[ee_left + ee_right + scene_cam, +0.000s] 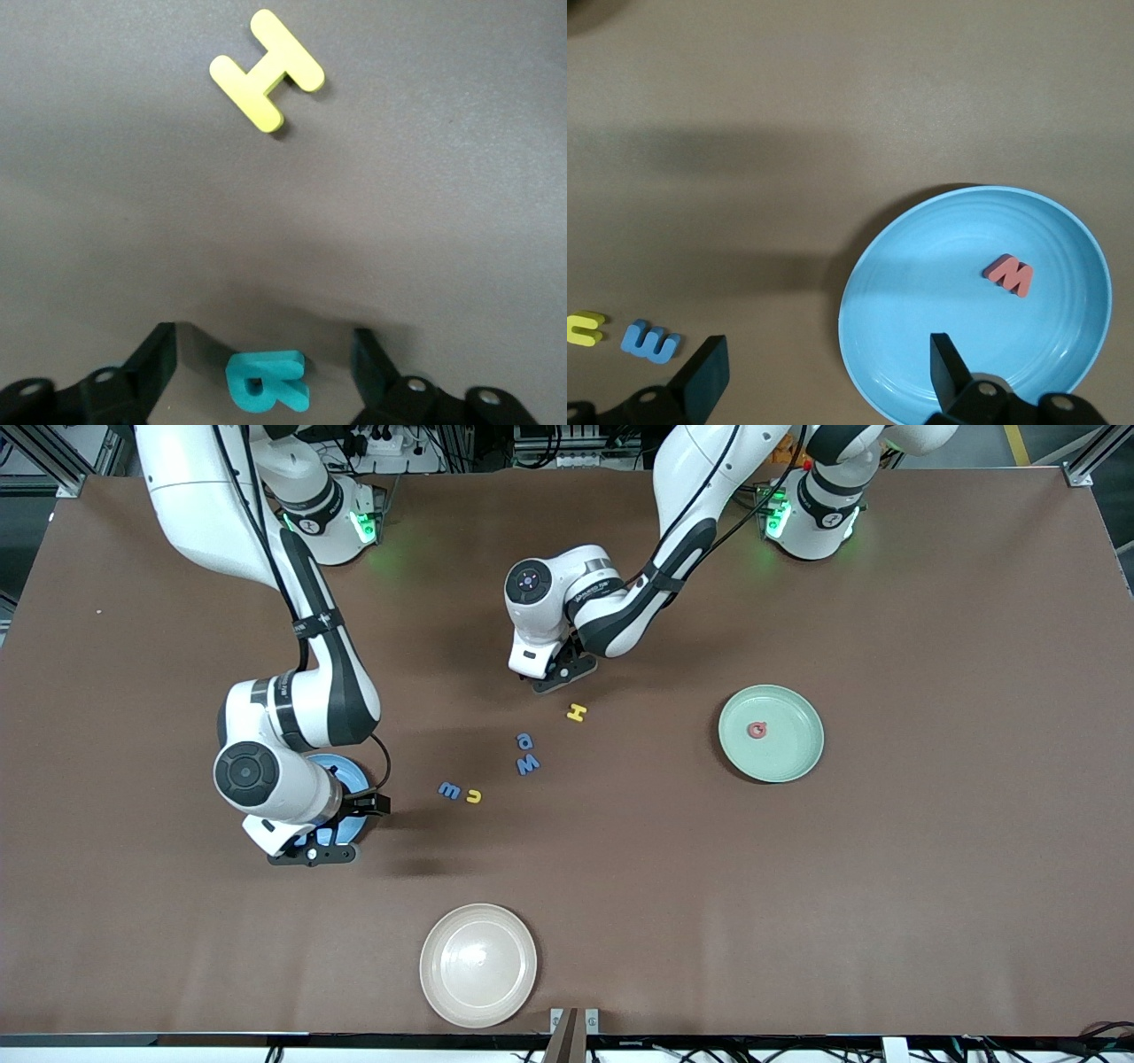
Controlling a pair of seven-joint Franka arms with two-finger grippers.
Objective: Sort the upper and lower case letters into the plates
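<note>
The left end effector (266, 372) sits low on the worktop (886, 912), fingers apart astride the teal letter (266, 381), untouched. The right end effector (824, 376) waits open over the blue plate (921, 266).

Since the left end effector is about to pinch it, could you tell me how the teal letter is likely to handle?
The teal letter looks like thick, matte foam, so probably light and slightly squashy. It lies flat between the left end effector fingers, so unlikely to roll. Being small, it might twist or slip if pinched off-centre.
</note>
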